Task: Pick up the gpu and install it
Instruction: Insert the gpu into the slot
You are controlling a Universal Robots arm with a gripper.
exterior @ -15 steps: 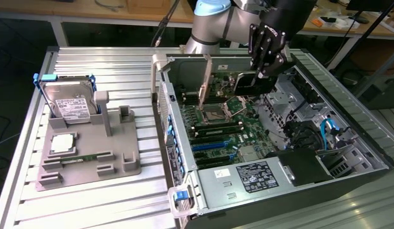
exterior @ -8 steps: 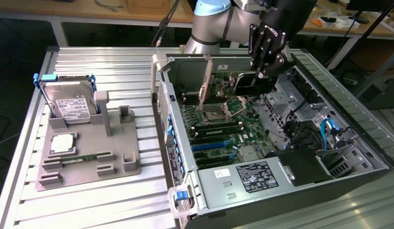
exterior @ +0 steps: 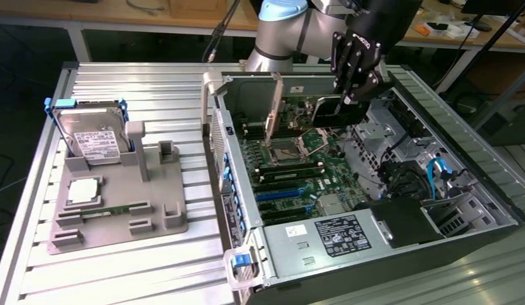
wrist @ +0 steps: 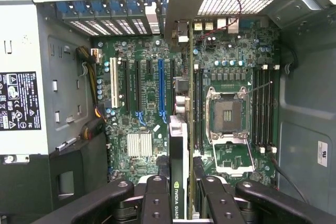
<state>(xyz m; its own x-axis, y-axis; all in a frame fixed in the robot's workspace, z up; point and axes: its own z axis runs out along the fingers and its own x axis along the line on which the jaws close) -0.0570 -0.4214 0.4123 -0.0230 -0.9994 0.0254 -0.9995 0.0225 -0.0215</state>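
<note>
Wrist view shows the gpu (wrist: 179,166) pinched edge-on between the jaws, the motherboard (wrist: 142,129) below them. The installing step seems in hand; seating calls for its edge square over a card slot (wrist: 161,90).

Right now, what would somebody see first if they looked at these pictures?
The big open computer case in the middle grabs your eye, its green motherboard all on show. Right above it, the robot's hand grips the gpu on edge over the board. At the exterior view's left, a silver hard drive stands in a grey holder.
</note>
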